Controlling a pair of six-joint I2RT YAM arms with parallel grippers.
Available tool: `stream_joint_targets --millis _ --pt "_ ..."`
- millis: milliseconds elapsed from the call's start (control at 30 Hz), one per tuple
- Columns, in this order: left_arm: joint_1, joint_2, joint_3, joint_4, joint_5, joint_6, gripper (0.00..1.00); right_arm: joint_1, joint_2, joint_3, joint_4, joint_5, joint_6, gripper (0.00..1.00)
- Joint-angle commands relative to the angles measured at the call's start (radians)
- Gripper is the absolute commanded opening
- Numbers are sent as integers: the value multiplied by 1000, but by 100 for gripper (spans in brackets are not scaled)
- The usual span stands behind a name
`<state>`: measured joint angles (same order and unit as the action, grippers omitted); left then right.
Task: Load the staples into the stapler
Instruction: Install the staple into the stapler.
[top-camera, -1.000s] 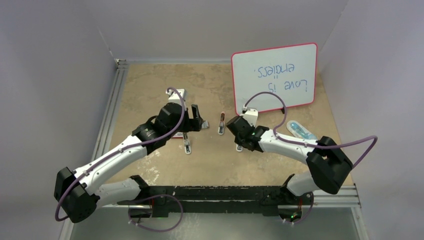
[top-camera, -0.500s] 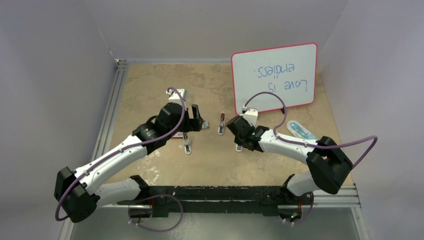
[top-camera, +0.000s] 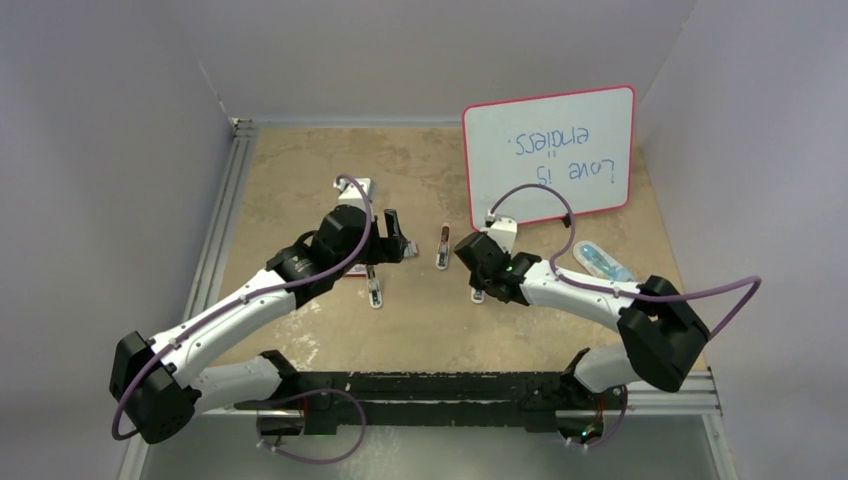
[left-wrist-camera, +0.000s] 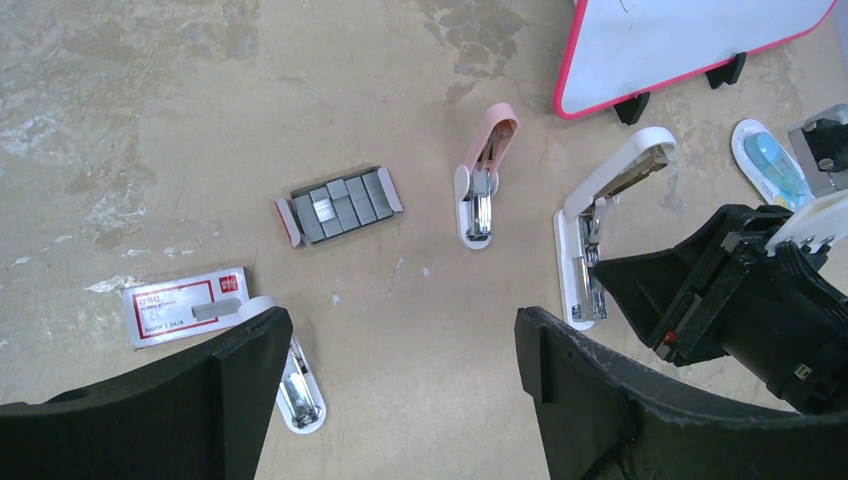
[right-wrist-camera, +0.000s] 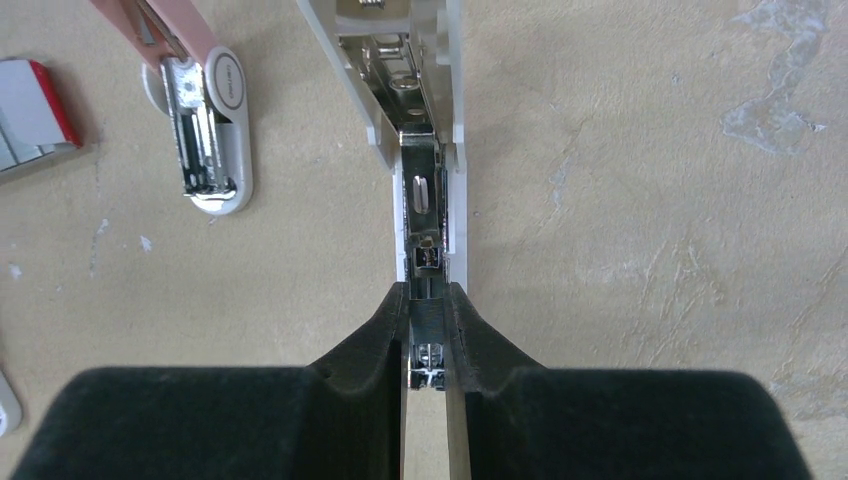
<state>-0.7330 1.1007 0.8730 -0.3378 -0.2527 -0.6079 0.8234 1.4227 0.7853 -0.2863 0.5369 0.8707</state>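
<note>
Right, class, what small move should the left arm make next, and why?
Probably shift the left gripper over the staples and lower it. Its jaws stand open and empty, the strips lie loose ahead, and the right gripper pins the opened white stapler.

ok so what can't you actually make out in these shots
Top view: the staples are hidden under the left arm; only the left wrist view shows them whole.
Left wrist view: one finger of the left claw half covers the small white stapler; the box's print is too small.
Right wrist view: the right claw, shut on the big white stapler, covers its front end; the staples are cut off at the left edge.
</note>
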Motion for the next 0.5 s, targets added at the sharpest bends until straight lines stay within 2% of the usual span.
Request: stream_joint_targets --millis 0,467 --pt "3 -1 31 36 3 14 83 -7 -45 29 -3 44 3 15" --pt "3 -6 29 28 -13 7 83 -6 7 11 41 25 -7 15"
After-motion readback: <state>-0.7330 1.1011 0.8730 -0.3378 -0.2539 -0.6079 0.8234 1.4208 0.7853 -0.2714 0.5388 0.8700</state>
